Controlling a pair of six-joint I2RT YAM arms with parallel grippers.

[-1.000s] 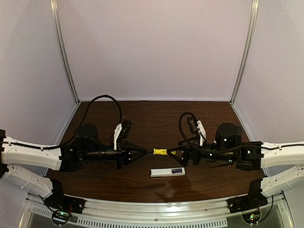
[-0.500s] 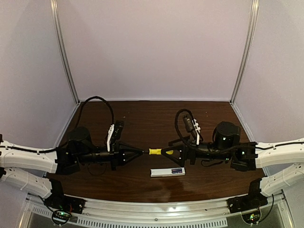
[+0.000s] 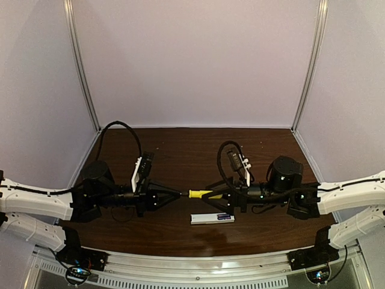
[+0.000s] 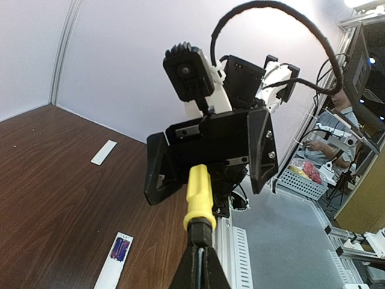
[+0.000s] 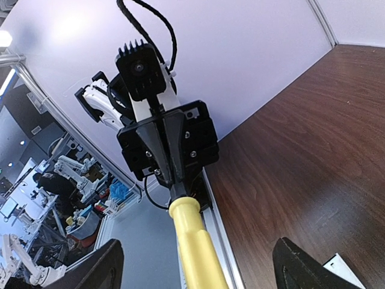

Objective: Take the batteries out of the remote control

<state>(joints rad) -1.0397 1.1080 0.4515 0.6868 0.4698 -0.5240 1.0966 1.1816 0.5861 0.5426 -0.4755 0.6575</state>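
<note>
Here, worktop (image 3: 180, 150): dark brown wood, enclosed by pale lilac walls (image 3: 192, 60) and metal posts (image 3: 81, 66).
Remote control (image 3: 207, 218): laid flat near the front edge, bay uncovered.
Batteries (image 3: 224, 216): two, seated side by side in that bay; print too small to be read.
Cover strip (image 4: 104, 152): laid apart on the wood.
Left tool (image 3: 179, 192): clamped on the screwdriver (image 3: 200, 194) shaft.
Right tool (image 3: 212, 196): spread wide around the yellow handle, which is not gripped.

yellow-handled screwdriver (image 3: 198, 194) is held level above the dark wooden table (image 3: 180, 238); a white cover strip (image 4: 104, 152) is laid flat there.
</note>
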